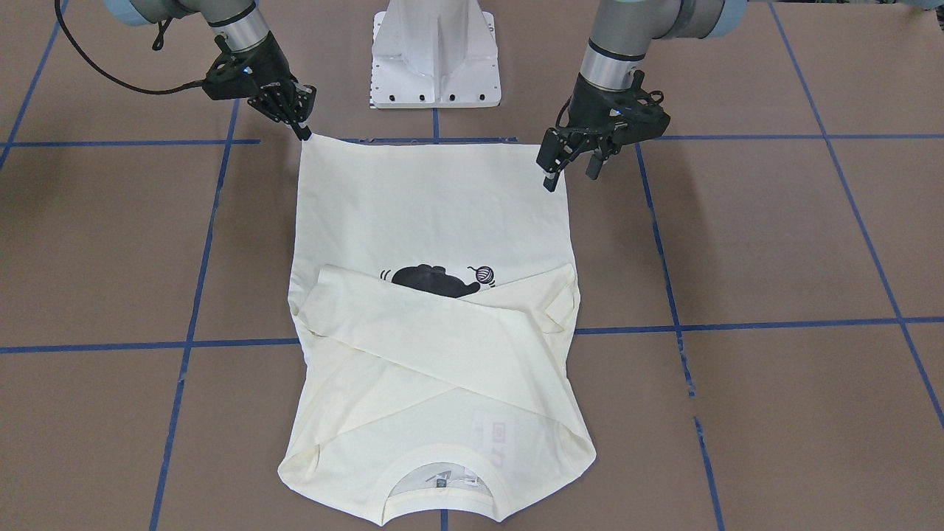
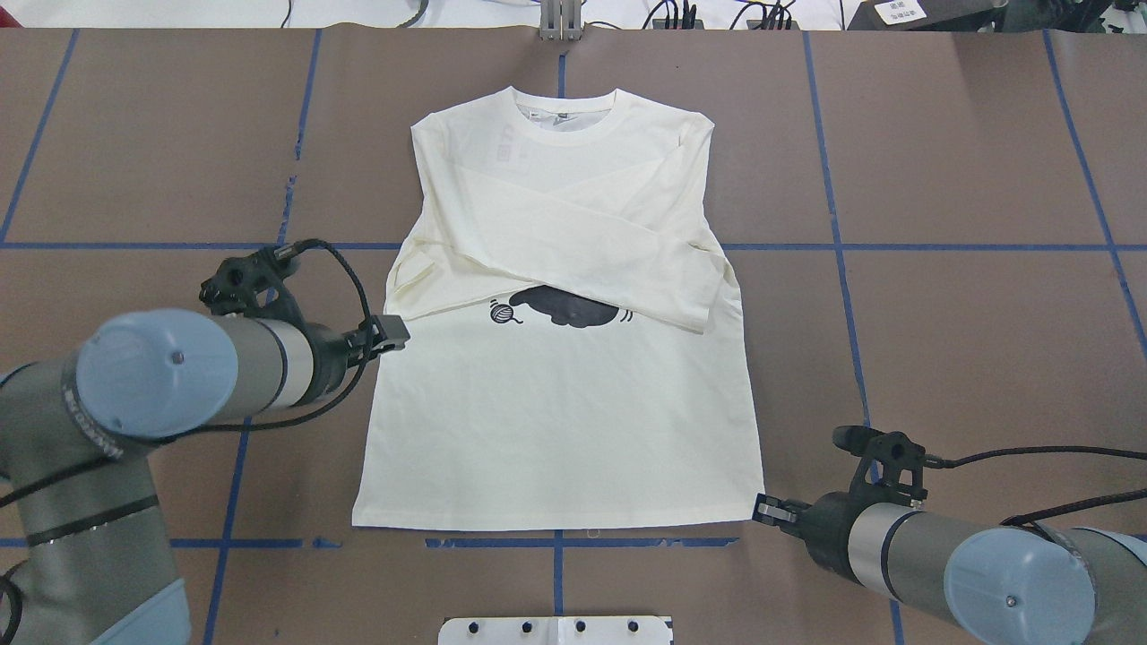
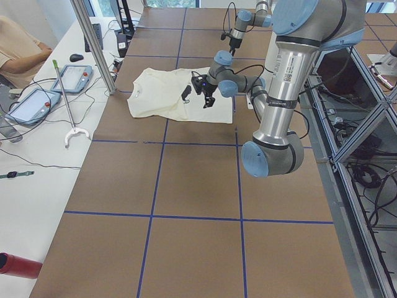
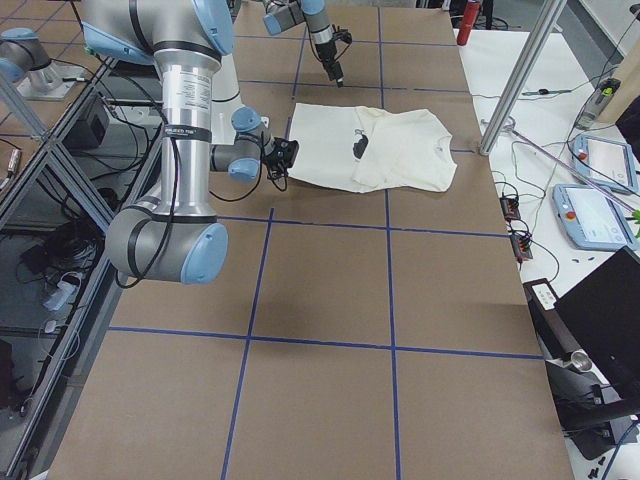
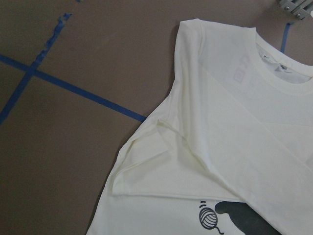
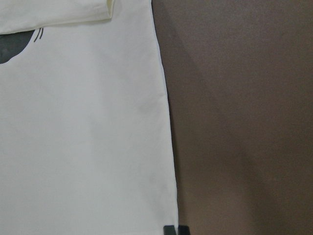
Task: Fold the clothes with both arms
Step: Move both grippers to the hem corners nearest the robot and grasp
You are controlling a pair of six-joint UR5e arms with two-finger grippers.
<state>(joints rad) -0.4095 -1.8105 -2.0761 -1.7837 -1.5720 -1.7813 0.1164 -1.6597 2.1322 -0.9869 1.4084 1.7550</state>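
The cream-white long-sleeved T-shirt (image 1: 435, 214) lies flat and face up, with both sleeves folded across the chest, its hem toward the robot and its collar away (image 2: 556, 430). The black cat print (image 1: 435, 280) is partly covered by the sleeves. My right gripper (image 1: 302, 131) is low at the hem corner (image 2: 763, 509). In the right wrist view its fingertips (image 6: 169, 230) are together on the shirt's edge (image 6: 83, 137). My left gripper (image 1: 571, 177) is open and raised over the shirt's other side edge (image 2: 394, 331). The left wrist view shows the shirt and the table, no fingers.
The white pedestal base (image 1: 435, 51) stands just behind the hem. Blue tape lines (image 2: 179, 245) grid the brown table. A side bench with tablets (image 3: 71, 77), a metal post (image 3: 93, 43) and a seated person (image 3: 18, 49) lie beyond the collar end.
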